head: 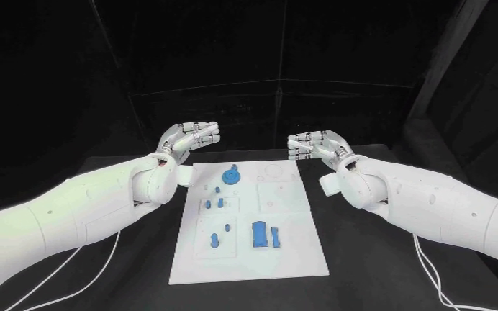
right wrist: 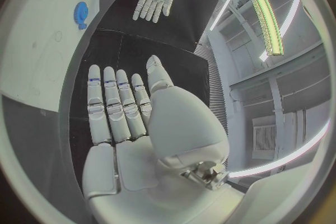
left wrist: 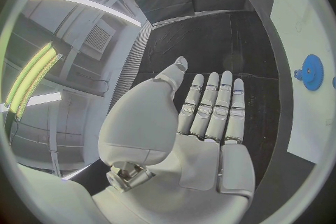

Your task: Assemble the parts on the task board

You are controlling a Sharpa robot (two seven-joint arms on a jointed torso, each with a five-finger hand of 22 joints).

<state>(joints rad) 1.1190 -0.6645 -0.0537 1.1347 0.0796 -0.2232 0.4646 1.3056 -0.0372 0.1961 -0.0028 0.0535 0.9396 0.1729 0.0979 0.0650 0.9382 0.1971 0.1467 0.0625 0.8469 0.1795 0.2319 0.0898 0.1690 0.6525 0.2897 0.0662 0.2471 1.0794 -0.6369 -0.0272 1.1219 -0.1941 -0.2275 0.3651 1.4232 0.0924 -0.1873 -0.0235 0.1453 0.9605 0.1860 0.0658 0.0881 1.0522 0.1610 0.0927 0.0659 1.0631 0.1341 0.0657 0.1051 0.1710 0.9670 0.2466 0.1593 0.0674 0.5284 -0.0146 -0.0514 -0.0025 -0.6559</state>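
The white task board (head: 249,253) lies in the middle of the black table. On it are a blue gear (head: 232,176), a blue block (head: 260,233) with a slim blue piece (head: 275,236) beside it, and several small blue pegs (head: 215,203). My left hand (head: 190,138) hovers off the board's far left corner, flat and holding nothing; its straight fingers (left wrist: 210,103) show in its wrist view, as does the gear (left wrist: 311,71). My right hand (head: 319,142) hovers off the far right corner, also flat and holding nothing, its fingers (right wrist: 115,103) stretched out; the gear (right wrist: 81,13) shows there too.
Black table (head: 373,268) surrounds the board on all sides. White cables (head: 427,271) trail from both arms near the front. Round and rectangular recesses (head: 274,173) mark the board's far right part.
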